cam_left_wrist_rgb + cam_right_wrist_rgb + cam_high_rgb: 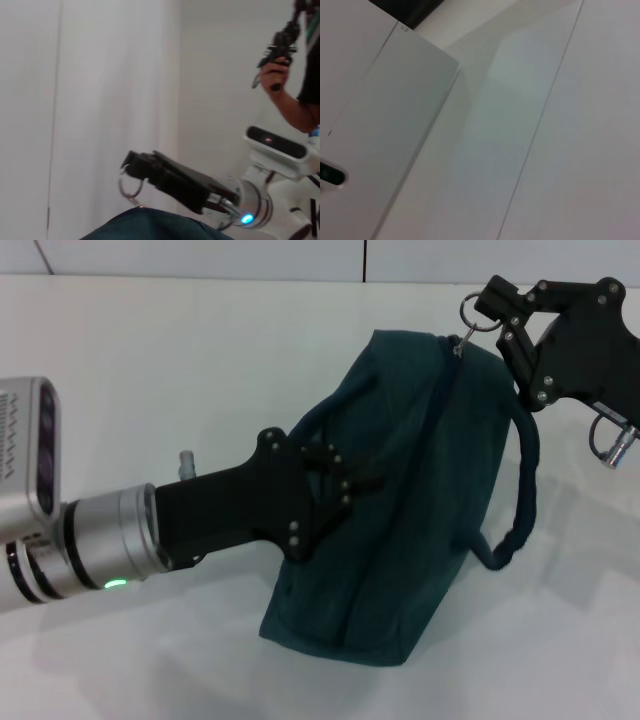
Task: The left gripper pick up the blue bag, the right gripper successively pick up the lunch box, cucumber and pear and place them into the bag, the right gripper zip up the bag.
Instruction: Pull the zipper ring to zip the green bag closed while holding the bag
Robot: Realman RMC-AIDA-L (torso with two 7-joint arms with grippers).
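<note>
**Zip-up step: right pincer on the ring pull at the far end of the zipper**

Step in hand: judged to be the closing of the bag. The blue bag stands on the white table, bulging and full-looking; no lunch box, cucumber or pear is visible outside it, so they are presumably inside, though the contents cannot be seen.

Left pincer: reaches in from the left side, fingers closed onto the bag's near handle and the fabric of its side wall, steadying it.

Right pincer: at the bag's top far corner, fingertips pinched shut on the metal ring pull. The left wrist view shows the same: right pincer with the ring pull hanging under its tip, just above the bag's fabric.

Orientation: the bag's long axis runs from the near edge, low in the head view, up and away towards the right pincer. The zipper follows that line along the top, and looks drawn shut over the stretch that shows. The free handle droops down the right side.

Next move calls for: if any zipper run is left, a steady pull along the zipper line while the left pincer resists; otherwise release the ring.

The right wrist view shows mostly white wall panels.
</note>
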